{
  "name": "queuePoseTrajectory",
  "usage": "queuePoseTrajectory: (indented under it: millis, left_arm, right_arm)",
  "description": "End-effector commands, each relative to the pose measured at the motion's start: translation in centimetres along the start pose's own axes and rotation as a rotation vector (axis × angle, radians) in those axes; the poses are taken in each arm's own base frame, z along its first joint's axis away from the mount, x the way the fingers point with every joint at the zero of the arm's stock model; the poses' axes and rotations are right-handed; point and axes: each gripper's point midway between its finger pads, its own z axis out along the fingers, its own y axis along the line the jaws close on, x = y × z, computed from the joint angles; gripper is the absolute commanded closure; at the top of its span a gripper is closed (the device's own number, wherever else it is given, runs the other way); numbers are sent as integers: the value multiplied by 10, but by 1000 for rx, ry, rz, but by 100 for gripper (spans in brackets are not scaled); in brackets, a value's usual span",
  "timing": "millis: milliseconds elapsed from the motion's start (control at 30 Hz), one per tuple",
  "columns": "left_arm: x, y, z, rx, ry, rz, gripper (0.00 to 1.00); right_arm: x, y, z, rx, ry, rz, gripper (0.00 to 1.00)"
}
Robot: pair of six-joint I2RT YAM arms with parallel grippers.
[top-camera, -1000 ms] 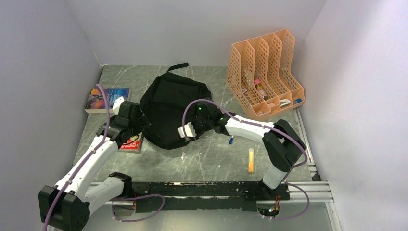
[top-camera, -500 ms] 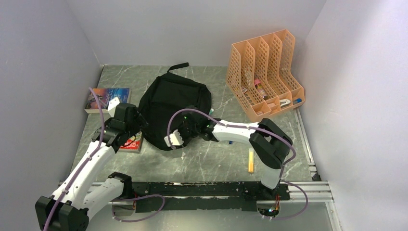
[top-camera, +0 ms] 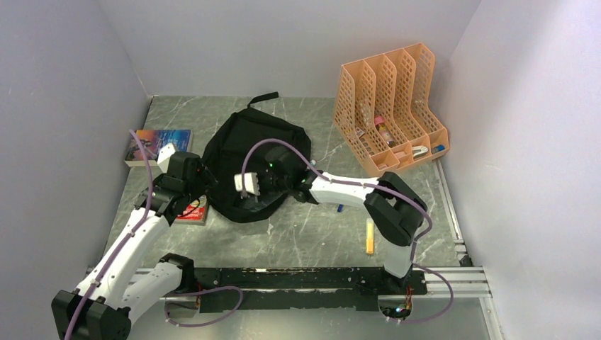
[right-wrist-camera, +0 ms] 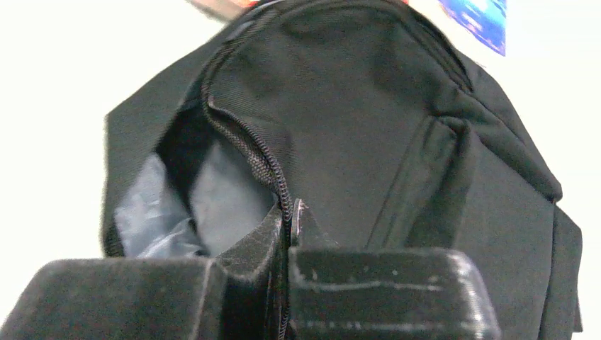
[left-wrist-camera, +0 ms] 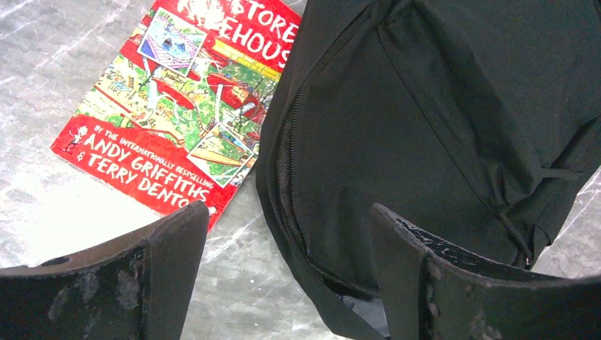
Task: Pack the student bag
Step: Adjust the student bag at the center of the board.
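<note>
Though unclear, right gripper [right-wrist-camera: 289, 212] on bag [right-wrist-camera: 368, 120]

The backpack [left-wrist-camera: 425, 106] is matt black woven cloth with a smooth grey lining [right-wrist-camera: 156, 205]. The book [left-wrist-camera: 177, 106] left of the left gripper [left-wrist-camera: 289, 212] has a glossy paper cover.

orange organiser [top-camera: 391, 106] back rt, red book [left-wrist-camera: 177, 106], blue book [top-camera: 159, 145] lt, yellow marker [top-camera: 369, 235].

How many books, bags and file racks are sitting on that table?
Books: 2, a blue book and a red book
Bags: 1, the student bag
File racks: 1, the orange organiser
Total: 4
</note>
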Motion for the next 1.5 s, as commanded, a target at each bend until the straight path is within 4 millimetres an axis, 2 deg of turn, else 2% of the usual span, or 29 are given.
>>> queuePoseTrajectory:
  millis: [0,300,433,533,667,933,1233,1467]
  left_arm:
    - [-16,0,-9,3,-47,-30,12]
    - [-31,-12,-21,54,-77,-31,10]
    - [-34,-19,-23,84,-78,-27,10]
    - [-34,-26,-23,117,-72,-23,11]
    - [-23,-37,-17,182,-34,5,13]
    - [-1,-28,3,123,32,10,13]
    - [22,0,19,-15,88,31,14]
    - [44,2,36,-16,132,-5,16]
  right_arm:
    - [-9,-40,3,109,-81,259,100]
    - [21,-95,-5,249,-88,732,100]
    - [40,-122,-21,348,-122,977,100]
    - [64,-141,-37,433,-131,1136,100]
    - [86,-154,-52,495,-177,1295,100]
    - [99,-161,-59,540,-189,1366,100]
    - [111,-164,-68,588,-192,1372,100]
    - [111,-166,-70,581,-202,1366,100]
